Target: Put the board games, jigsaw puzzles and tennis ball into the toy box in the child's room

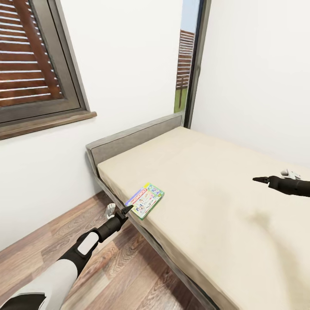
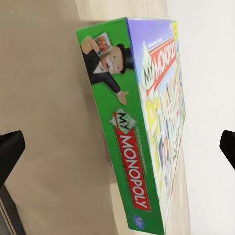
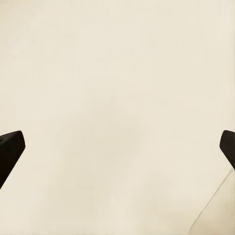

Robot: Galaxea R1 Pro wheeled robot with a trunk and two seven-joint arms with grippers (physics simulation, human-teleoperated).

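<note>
On bed, board game near wide-open left gripper, wrist view reads "Monopoly"

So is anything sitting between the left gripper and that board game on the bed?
Nothing visible. The left gripper is open just off the bed's edge, facing the green side of the board game, which lies flat on the mattress with only bare mattress between them.
</note>
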